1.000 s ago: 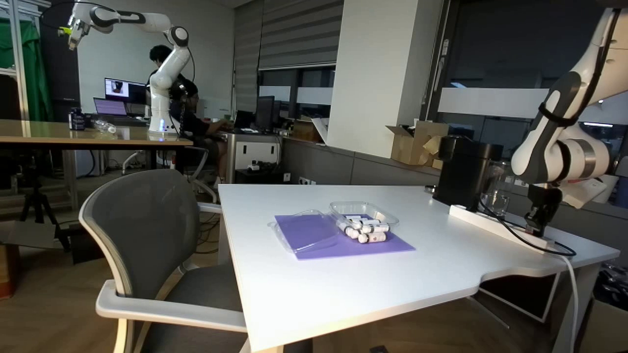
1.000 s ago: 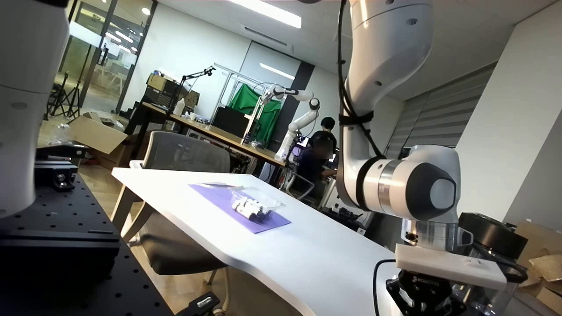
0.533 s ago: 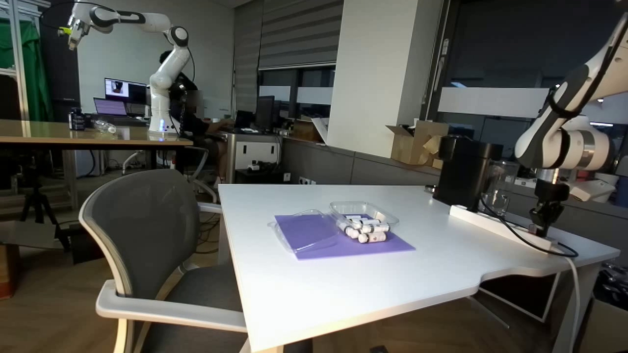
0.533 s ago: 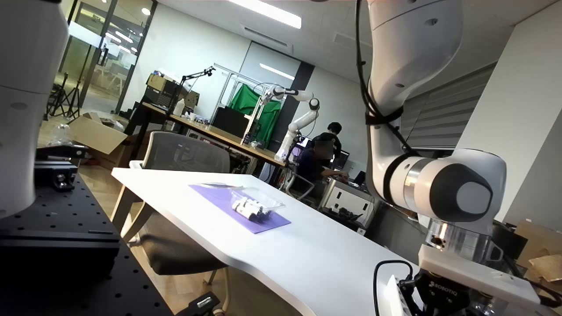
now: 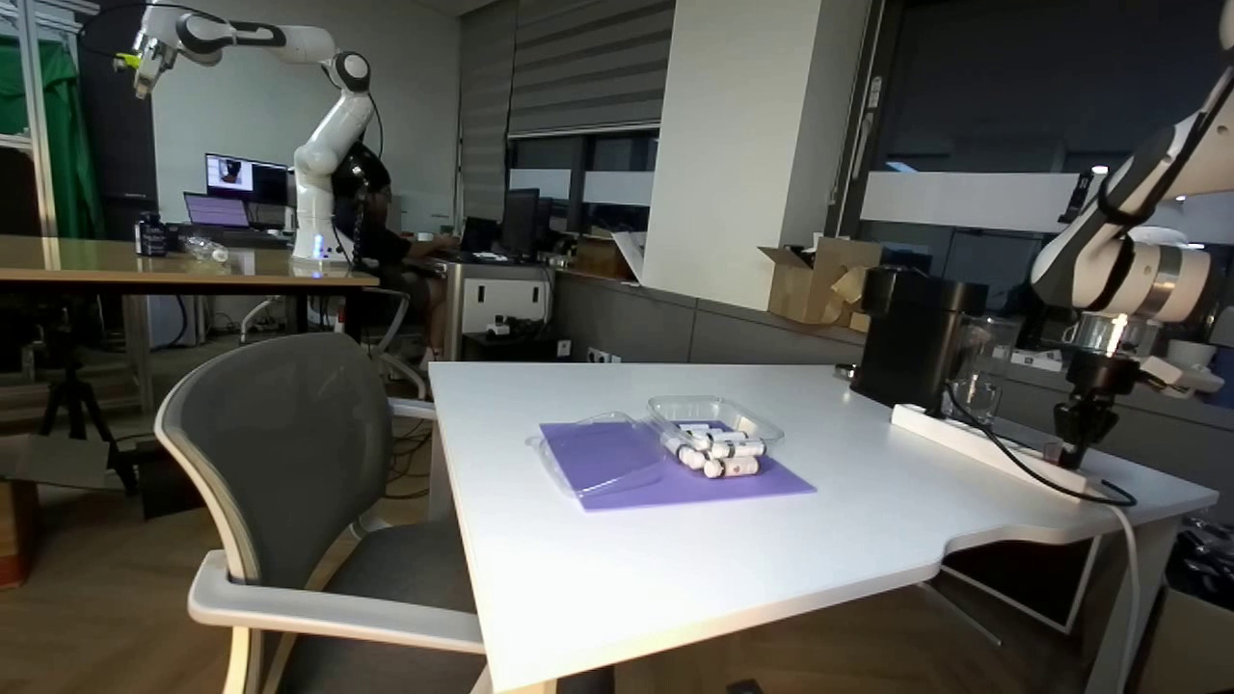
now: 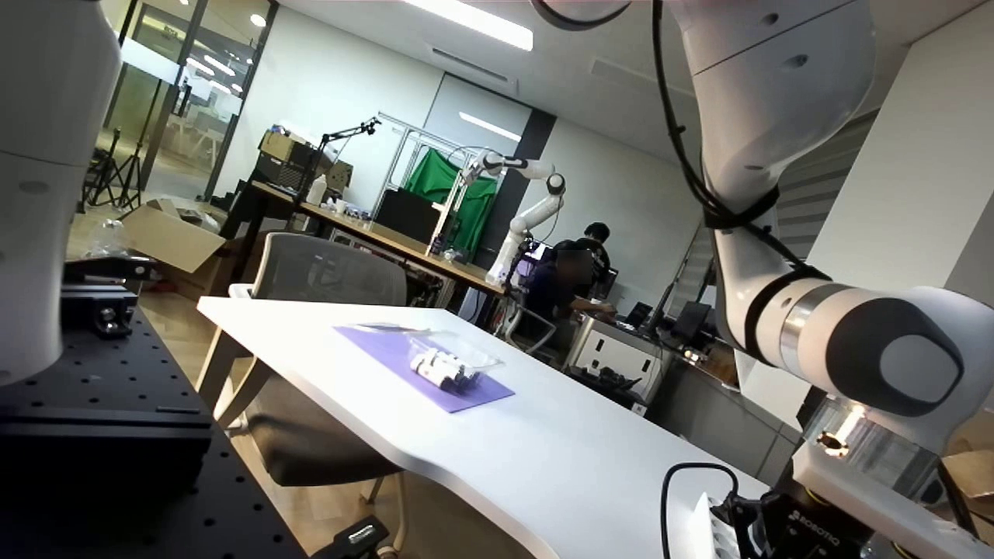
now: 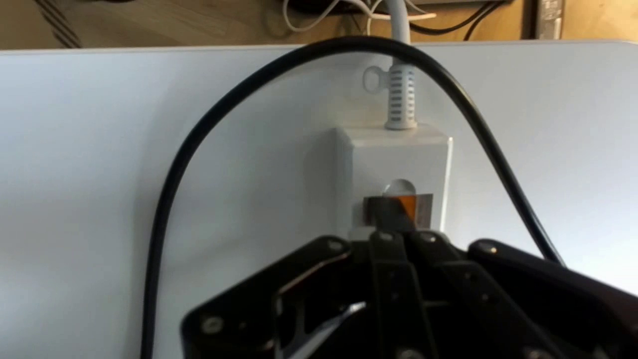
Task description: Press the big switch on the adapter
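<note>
The adapter is a long white power strip [image 5: 979, 445] on the white table; its end also shows in the wrist view [image 7: 398, 159]. The big orange switch [image 7: 409, 203], with a clear rounded part at its upper edge, sits near the cable end of the strip. My gripper [image 7: 391, 214] has its fingers together, with nothing seen between them. Its dark fingertips cover the left and lower part of the switch. In an exterior view the gripper [image 5: 1072, 455] points down, tilted, with its tips at the strip's near end. Whether the tips press the switch cannot be told.
A black cable [image 7: 169, 184] loops around the strip's end. A black machine [image 5: 911, 337] and a clear container [image 5: 983, 371] stand behind the strip. A purple mat [image 5: 607, 463] holds a clear tray [image 5: 718, 414] of white cylinders. The table edge [image 7: 199, 48] lies beyond the strip's end.
The arm has moved and tilted toward the right in both exterior views, with the fingertips staying by the strip's end. The strip has shifted slightly to the right.
</note>
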Action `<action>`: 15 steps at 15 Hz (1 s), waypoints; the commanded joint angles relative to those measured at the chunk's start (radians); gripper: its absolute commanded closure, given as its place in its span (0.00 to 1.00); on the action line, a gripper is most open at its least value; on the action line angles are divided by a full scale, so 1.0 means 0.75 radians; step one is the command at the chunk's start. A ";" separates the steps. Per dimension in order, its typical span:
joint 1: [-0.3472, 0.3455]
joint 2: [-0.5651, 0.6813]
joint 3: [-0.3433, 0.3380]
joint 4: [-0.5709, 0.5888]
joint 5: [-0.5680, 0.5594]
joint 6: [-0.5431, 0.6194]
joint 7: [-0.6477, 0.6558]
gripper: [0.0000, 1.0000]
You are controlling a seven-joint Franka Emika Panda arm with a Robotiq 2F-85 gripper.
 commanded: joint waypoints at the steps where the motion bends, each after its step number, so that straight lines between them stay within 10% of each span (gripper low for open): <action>1: -0.022 0.160 0.001 0.230 0.071 -0.223 -0.033 1.00; 7: -0.017 0.235 -0.015 0.367 0.110 -0.258 -0.010 1.00; 15: 0.093 -0.023 -0.068 0.111 -0.008 -0.112 0.057 1.00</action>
